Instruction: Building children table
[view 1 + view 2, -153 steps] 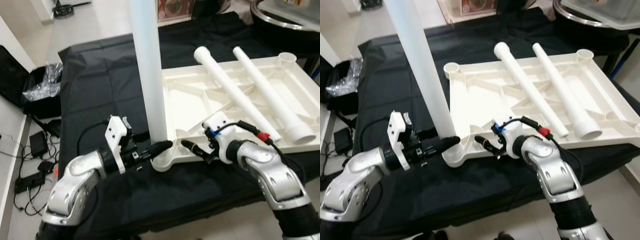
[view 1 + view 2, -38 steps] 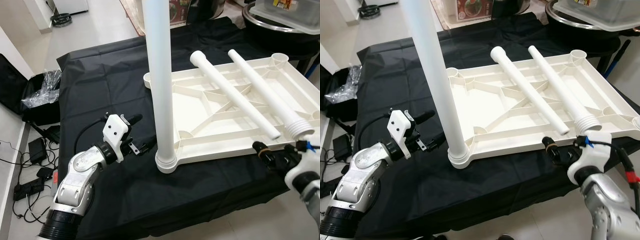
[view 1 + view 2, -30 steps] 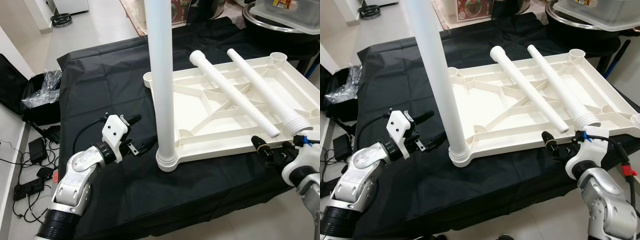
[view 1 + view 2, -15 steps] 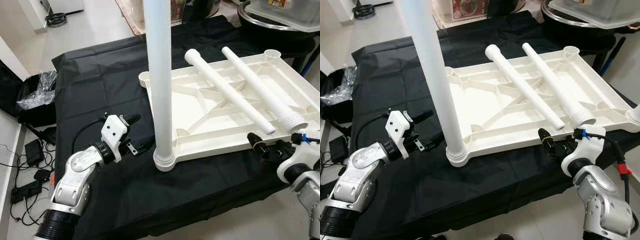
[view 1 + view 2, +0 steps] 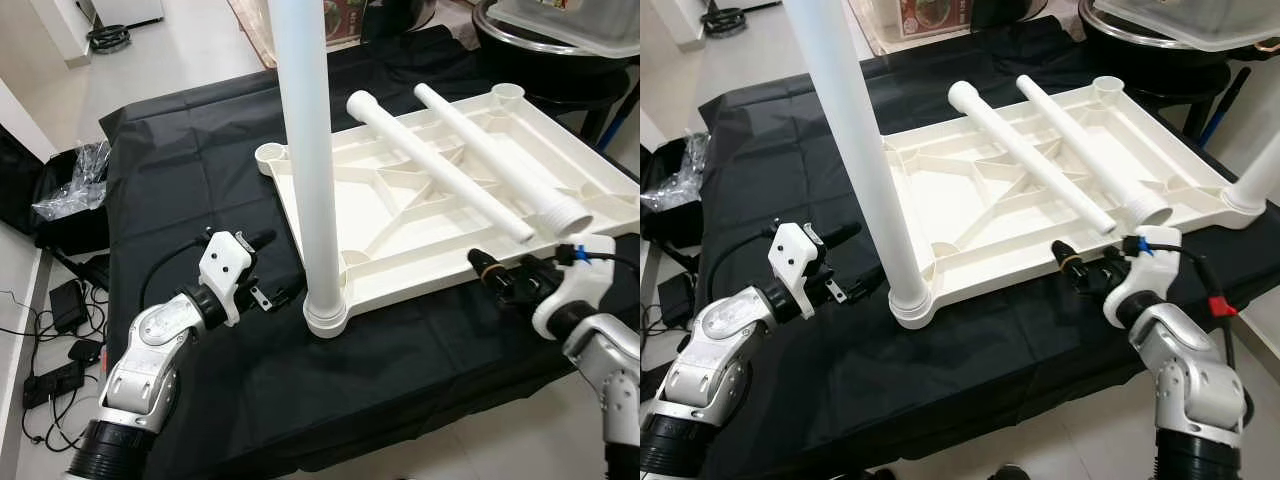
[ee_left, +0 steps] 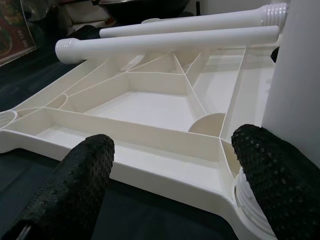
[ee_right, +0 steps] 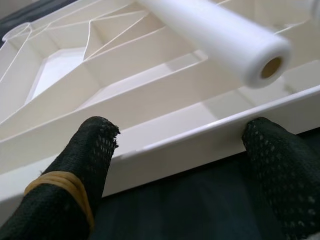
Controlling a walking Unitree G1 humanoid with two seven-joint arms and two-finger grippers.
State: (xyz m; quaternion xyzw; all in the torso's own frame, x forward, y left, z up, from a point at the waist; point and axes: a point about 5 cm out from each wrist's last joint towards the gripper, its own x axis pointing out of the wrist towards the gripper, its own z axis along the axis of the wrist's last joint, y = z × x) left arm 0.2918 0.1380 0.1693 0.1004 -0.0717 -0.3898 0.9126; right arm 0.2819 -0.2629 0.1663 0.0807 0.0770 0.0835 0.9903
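Beside right gripper point(image 7: 175, 165), loose leg's point(image 7: 220, 37) hollow end

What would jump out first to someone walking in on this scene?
A tall white leg stands upright in the near-left corner socket of an upside-down white tabletop that rests on a black cloth. Two loose legs lie side by side across its ribbed underside. The left gripper is open beside the standing leg, and the right gripper is open at the tabletop's near edge.
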